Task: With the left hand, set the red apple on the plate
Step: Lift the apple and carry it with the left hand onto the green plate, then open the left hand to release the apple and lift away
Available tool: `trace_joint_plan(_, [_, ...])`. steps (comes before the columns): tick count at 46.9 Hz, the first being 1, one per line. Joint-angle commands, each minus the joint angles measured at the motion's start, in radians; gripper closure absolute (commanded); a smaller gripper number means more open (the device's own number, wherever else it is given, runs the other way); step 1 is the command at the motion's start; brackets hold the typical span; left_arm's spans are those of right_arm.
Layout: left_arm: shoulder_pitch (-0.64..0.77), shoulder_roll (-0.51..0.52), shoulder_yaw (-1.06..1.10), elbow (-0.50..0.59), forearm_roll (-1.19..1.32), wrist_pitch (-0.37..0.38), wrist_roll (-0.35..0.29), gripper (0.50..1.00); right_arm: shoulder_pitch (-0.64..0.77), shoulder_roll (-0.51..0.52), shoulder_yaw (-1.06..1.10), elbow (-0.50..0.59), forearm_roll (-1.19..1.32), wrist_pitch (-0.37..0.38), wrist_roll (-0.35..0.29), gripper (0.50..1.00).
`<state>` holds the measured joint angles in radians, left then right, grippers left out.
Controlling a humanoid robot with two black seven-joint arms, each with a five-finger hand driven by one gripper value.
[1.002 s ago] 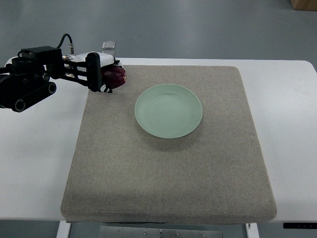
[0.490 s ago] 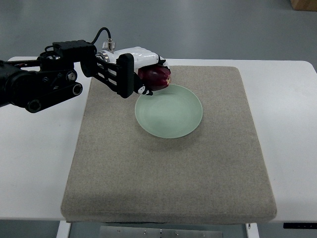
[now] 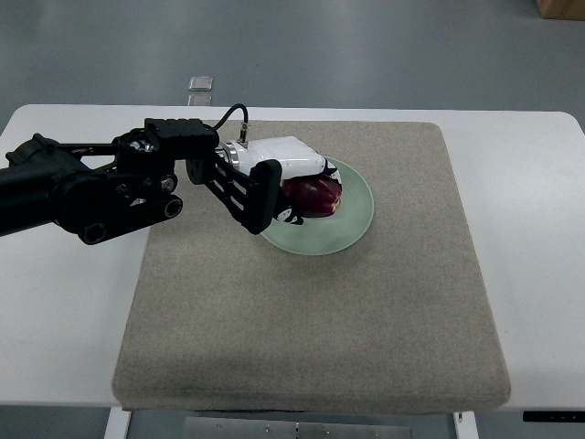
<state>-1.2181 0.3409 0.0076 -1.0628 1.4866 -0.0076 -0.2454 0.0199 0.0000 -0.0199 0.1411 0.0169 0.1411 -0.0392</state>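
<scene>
— Apple (image 3: 315, 195) status?
— Red apple sits over the pale green plate (image 3: 356, 219), clasped in the left hand (image 3: 279, 187), whose fingers curl around it.
— Touching the plate?
— Cannot tell; the hand hides its underside.
— And the plate?
— On the grey mat (image 3: 311, 320), upon the white table (image 3: 64, 302). The left arm reaches in from the left edge.
</scene>
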Motion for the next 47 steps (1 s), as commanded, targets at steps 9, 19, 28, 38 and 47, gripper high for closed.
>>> trace_joint_plan(9, [0.008, 0.0, 0.002, 0.012, -0.002, 0.0, 0.0, 0.898, 0.0, 0.0, 0.0, 0.0, 0.0, 0.0, -0.001, 0.57])
trace_joint_plan(19, [0.017, -0.002, 0.0, 0.033, -0.005, 0.001, 0.0, 0.615, 0.0, 0.0, 0.0, 0.0, 0.0, 0.0, 0.001, 0.57])
trace_joint_plan(28, [0.029, 0.0, 0.0, 0.032, -0.016, 0.001, 0.0, 0.54, 0.0, 0.0, 0.0, 0.0, 0.0, 0.0, 0.001, 0.57])
trace_joint_plan(38, [0.028, 0.0, -0.006, 0.029, -0.022, 0.001, 0.0, 0.508, 0.0, 0.0, 0.0, 0.0, 0.0, 0.0, -0.001, 0.57])
trace_joint_plan(47, [0.014, 0.001, -0.017, 0.018, -0.023, 0.001, 0.0, 0.506, 0.0, 0.0, 0.0, 0.0, 0.0, 0.0, 0.001, 0.57])
